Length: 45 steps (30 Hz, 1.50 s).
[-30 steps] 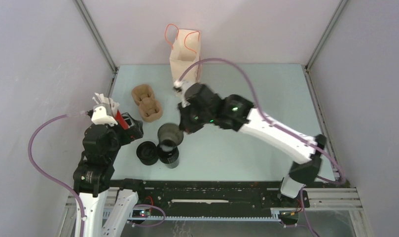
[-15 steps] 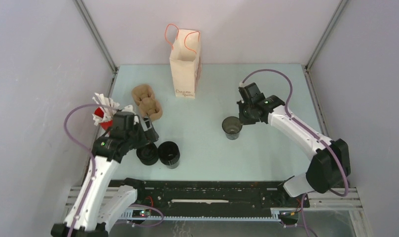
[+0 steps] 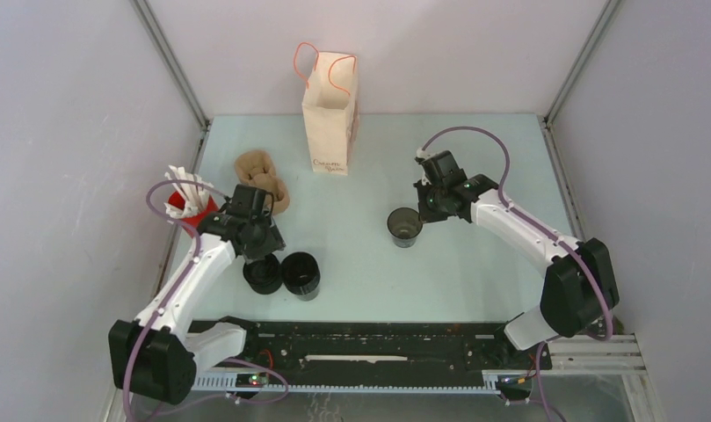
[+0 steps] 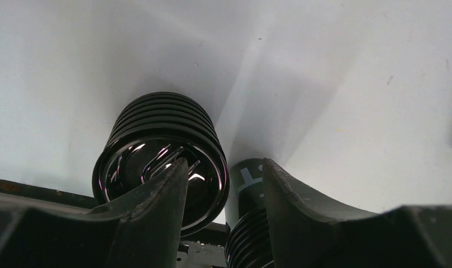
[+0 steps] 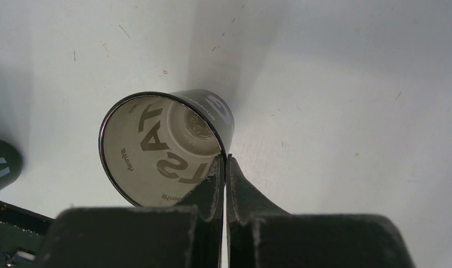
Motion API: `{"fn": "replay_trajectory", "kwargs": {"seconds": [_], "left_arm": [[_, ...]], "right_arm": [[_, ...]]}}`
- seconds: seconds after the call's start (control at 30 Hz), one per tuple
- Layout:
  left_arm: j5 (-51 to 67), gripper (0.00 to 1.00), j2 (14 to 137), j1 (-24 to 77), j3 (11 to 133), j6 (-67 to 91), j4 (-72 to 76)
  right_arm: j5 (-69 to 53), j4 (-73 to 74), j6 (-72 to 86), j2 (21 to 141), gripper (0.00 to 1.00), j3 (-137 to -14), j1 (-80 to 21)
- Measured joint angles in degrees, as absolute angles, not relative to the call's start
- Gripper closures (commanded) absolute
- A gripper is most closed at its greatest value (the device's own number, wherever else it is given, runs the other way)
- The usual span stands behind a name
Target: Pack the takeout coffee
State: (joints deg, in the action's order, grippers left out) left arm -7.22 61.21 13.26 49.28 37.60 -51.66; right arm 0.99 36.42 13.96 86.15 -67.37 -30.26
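The takeout coffee cup (image 3: 404, 229) is smoky grey, has no lid and is pale inside (image 5: 156, 151). My right gripper (image 3: 417, 214) (image 5: 224, 157) is shut on its near rim, one finger inside the cup and one outside. Whether the cup rests on the table I cannot tell. My left gripper (image 3: 264, 248) (image 4: 224, 163) hangs low over a ribbed stack of black lids (image 3: 264, 274) (image 4: 156, 145), jaws part-way apart. One fingertip (image 4: 170, 184) lies over the glossy top lid, the other (image 4: 285, 190) beside a stack of nested black cups (image 3: 301, 274) (image 4: 247, 181).
A paper bag (image 3: 330, 114) with orange handles stands at the back. The brown pulp carrier (image 3: 257, 171) lies left of centre, partly behind my left arm. A red cup of white sticks (image 3: 186, 202) is at the left edge.
My right gripper carried the cup from the nested stack to the right of centre. My left arm came down over the lids and its jaws narrowed.
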Motion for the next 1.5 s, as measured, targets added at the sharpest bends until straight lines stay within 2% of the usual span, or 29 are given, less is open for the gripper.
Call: {"fn": "replay_trajectory", "kwargs": {"seconds": [0.2, 0.63, 0.7, 0.87, 1.03, 1.17, 1.5], "left_arm": [[-9.76, 0.46, 63.57, 13.37, 49.28, 39.16, -51.48], [-12.75, 0.71, 66.76, 15.99, 49.28, 40.71, -51.29], [-13.15, 0.72, 66.76, 16.29, 49.28, 40.91, -51.29], [-13.56, 0.72, 66.76, 16.78, 49.28, 41.15, -51.29], [-14.68, 0.59, 66.5, 16.86, 49.3, 40.99, -52.03], [-16.95, 0.45, 64.64, 16.88, 49.6, 40.45, -54.89], [-21.04, 0.46, 56.12, 16.53, 50.59, 42.33, -64.14]], "right_arm": [[-0.51, 35.14, 13.93, 86.59, 1.0, -66.63, -30.24], [-2.48, 33.85, 13.78, 87.39, 1.0, -66.35, -30.26], [-2.52, 33.78, 13.76, 87.5, 1.0, -66.35, -30.3], [-2.7, 33.78, 13.74, 87.83, 1.0, -66.35, -30.48], [-2.7, 33.78, 13.72, 87.85, 1.0, -66.35, -30.52], [-2.68, 33.78, 13.58, 87.85, 1.0, -66.35, -30.65], [-2.68, 33.8, 13.08, 87.85, 1.0, -66.35, -31.27]]}}
